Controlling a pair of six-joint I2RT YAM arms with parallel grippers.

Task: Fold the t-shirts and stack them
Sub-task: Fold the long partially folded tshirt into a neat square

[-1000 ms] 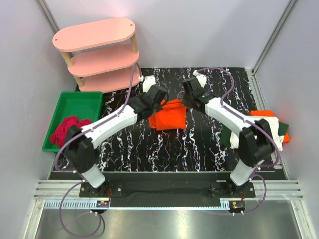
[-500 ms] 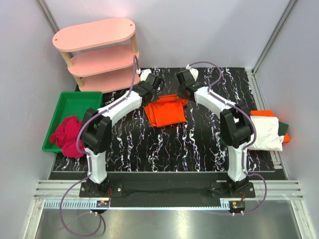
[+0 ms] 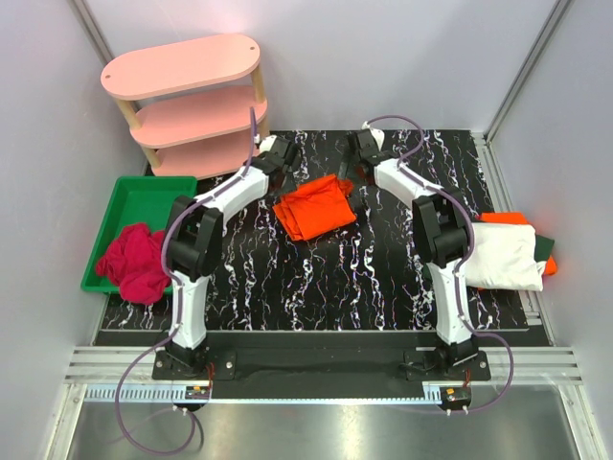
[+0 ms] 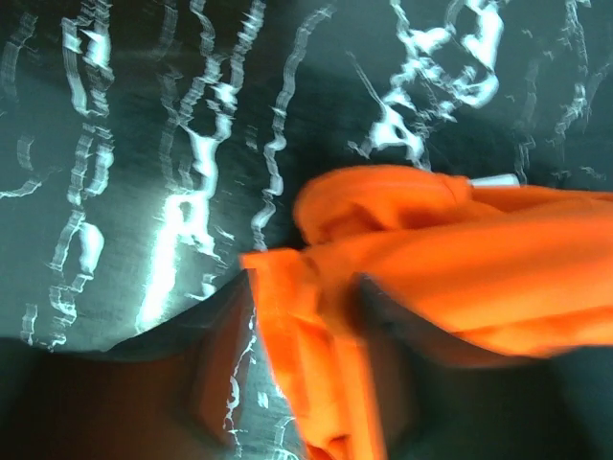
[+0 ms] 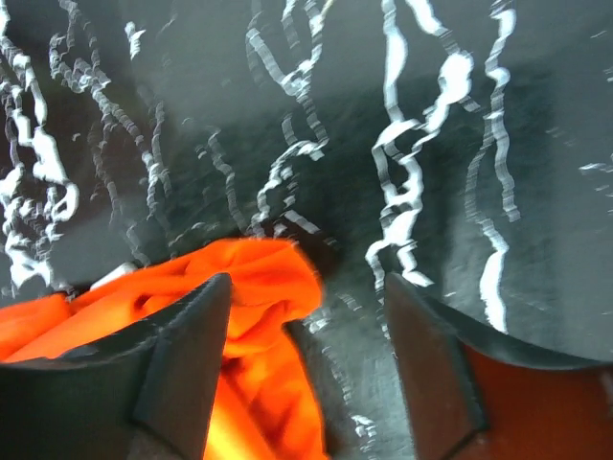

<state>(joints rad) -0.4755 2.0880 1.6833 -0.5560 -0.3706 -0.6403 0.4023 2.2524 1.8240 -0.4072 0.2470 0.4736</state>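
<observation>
The orange t-shirt (image 3: 314, 206) is light and limp; I'd pinch its far corners. My right end effector (image 5: 306, 283) stands wide; my left end effector (image 4: 306, 287) is blurred, so I cannot tell.

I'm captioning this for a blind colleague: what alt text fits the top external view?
A folded orange t-shirt lies on a black marbled table, left claw and right claw near its far corners. A stack of t-shirts, white on top, lies right; a green tray with red cloth, left.
</observation>
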